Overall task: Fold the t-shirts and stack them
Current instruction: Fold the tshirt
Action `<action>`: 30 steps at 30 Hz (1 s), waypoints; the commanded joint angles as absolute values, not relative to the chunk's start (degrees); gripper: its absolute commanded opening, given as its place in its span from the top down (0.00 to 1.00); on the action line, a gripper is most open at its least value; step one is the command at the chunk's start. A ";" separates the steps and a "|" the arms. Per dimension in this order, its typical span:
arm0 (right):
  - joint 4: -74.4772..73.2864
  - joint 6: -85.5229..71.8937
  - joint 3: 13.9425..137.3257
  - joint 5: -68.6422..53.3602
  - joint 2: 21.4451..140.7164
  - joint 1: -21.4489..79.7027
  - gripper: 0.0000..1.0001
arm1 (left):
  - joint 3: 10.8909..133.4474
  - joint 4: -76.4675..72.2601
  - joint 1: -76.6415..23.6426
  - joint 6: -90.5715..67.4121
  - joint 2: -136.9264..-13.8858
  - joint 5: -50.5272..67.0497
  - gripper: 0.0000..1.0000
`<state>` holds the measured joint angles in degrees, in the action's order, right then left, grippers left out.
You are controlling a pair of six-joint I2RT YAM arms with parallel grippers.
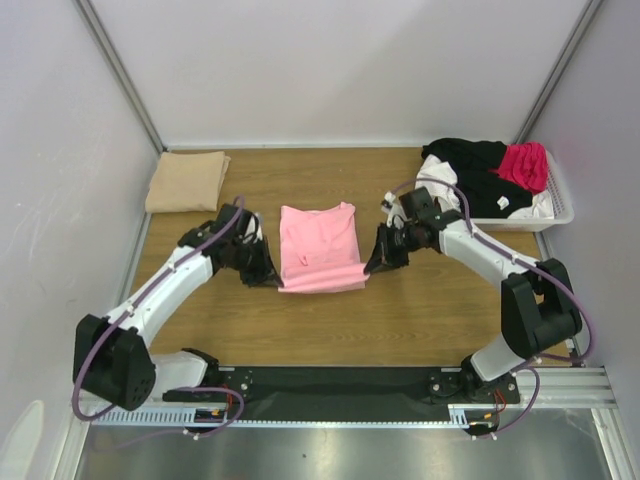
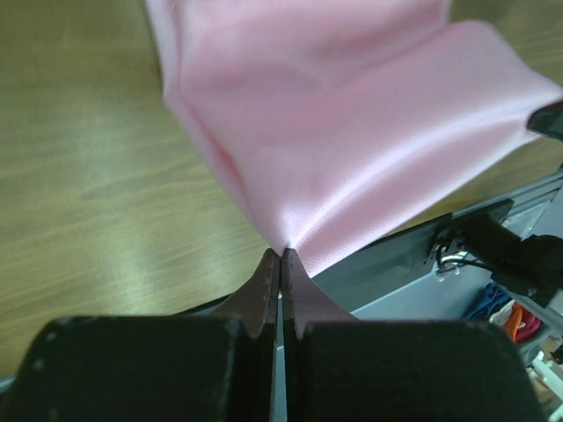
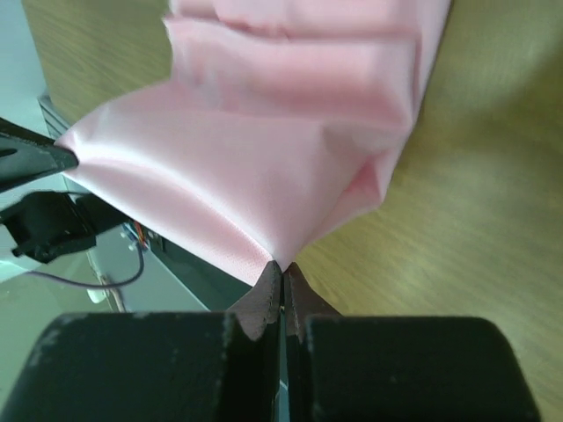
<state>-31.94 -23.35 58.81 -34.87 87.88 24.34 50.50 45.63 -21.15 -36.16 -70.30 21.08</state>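
Overhead, tan t-shirt (image 1: 187, 181) lies folded well beyond the left jaws, pink t-shirt (image 1: 318, 245) half-folded between both jaws, other t-shirts (image 1: 478, 168) heaped in basket (image 1: 520, 223) beyond the right jaws; left wrist: left jaws clenched on its near corner; right wrist: right jaws likewise, so folding judged unfinished.

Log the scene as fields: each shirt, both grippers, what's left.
pink shirt: centre of table, partly folded, near edge held up
left gripper: shut on pink shirt's near-left corner
right gripper: shut on its near-right corner
tan shirt: folded, far-left corner
basket: far right, holds shirt heap (black, white, magenta), unfolded
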 commanded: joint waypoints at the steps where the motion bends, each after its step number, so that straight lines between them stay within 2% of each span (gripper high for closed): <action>1: -32.69 -20.57 67.40 -34.36 90.17 22.59 1.00 | 59.05 46.93 -20.22 -32.70 -73.20 19.25 0.99; 9: -31.03 -19.69 79.97 -37.17 98.25 18.90 1.00 | 73.82 47.99 -15.83 -28.83 -83.13 19.86 1.00; 17: -27.78 -19.16 97.26 -40.78 115.29 17.67 1.00 | 85.32 42.54 -11.25 -30.40 -97.97 23.90 1.00; 24: -25.93 -21.18 112.56 -43.15 129.35 15.82 1.00 | 89.38 36.66 -9.23 -33.40 -106.68 24.17 1.00; 30: -20.84 -22.93 119.52 -45.26 137.71 14.94 0.99 | 91.23 31.65 -6.42 -36.38 -112.05 21.54 1.00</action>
